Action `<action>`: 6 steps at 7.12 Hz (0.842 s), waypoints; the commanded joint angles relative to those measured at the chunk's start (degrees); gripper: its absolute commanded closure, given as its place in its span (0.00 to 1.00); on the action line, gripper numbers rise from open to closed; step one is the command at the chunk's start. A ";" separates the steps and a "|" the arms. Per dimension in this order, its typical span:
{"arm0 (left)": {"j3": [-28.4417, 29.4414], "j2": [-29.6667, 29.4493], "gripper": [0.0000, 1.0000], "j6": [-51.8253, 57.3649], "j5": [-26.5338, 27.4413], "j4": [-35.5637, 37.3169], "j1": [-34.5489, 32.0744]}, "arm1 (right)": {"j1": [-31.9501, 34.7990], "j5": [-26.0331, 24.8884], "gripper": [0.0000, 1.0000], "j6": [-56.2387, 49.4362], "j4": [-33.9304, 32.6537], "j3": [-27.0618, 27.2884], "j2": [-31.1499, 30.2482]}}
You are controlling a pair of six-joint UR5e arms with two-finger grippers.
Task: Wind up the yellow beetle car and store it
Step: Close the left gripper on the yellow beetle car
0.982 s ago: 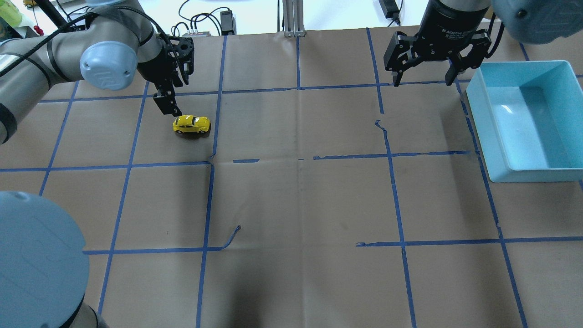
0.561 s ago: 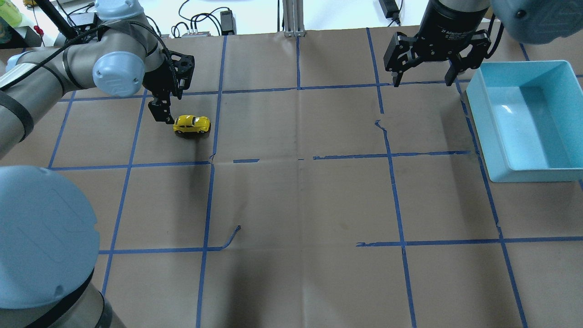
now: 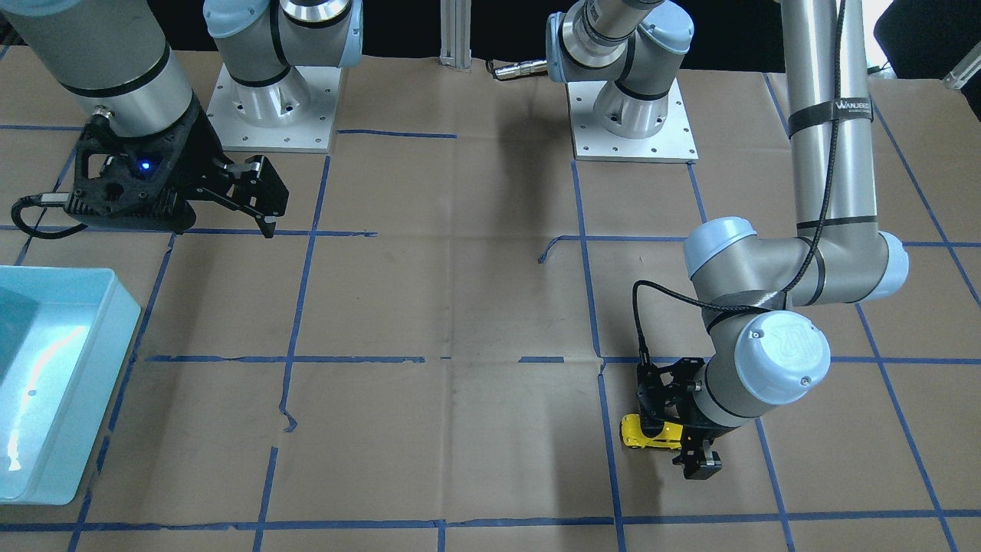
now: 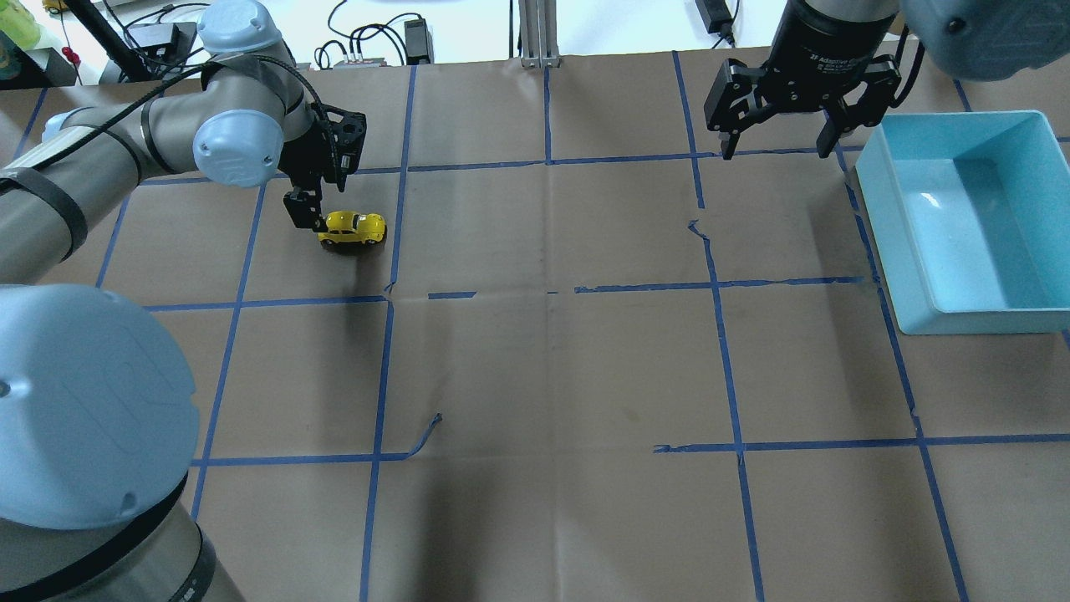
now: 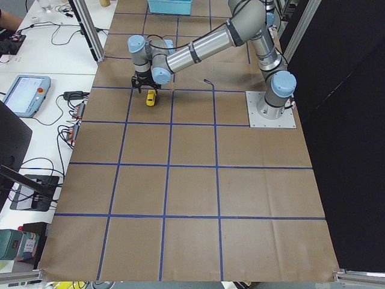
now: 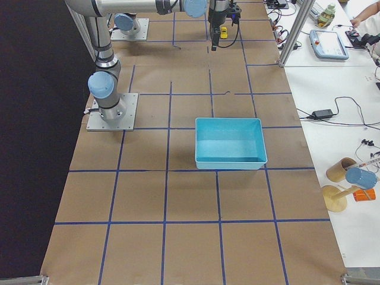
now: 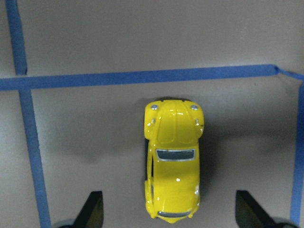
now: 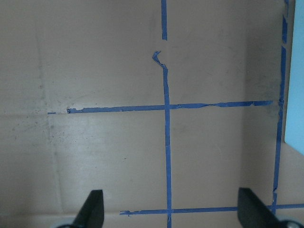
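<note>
The yellow beetle car stands on its wheels on the brown paper, left of centre, and also shows in the front view. My left gripper is open and hangs just over the car's left end. In the left wrist view the car lies lengthwise, one end between the two spread fingertips; neither touches it. My right gripper is open and empty at the far right, and the right wrist view shows only paper and tape between its fingertips.
A light-blue bin sits empty at the table's right edge, next to the right gripper; it also shows in the front view. Blue tape lines grid the paper. Cables and power bricks lie beyond the far edge.
My left gripper has moved down, closing in on the car's left end. The car has not moved. The right arm has stayed still.
</note>
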 commanded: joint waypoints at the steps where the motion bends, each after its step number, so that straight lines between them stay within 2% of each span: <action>1: -2.80 0.06 0.08 0.08 -0.42 3.99 0.34 | -0.01 -0.25 0.00 -0.03 0.00 0.05 0.06; 2: -2.89 0.06 0.09 0.17 -0.60 4.08 0.52 | -0.01 -0.34 0.00 -0.03 -0.09 -0.04 -0.02; 3: -2.90 -0.03 0.16 0.17 -0.68 4.08 0.52 | -0.01 -0.25 0.00 0.06 -0.09 0.05 -0.02; 6: -2.90 -0.29 0.43 0.08 -0.77 4.17 0.52 | -0.01 -0.34 0.00 0.06 -0.09 0.05 0.68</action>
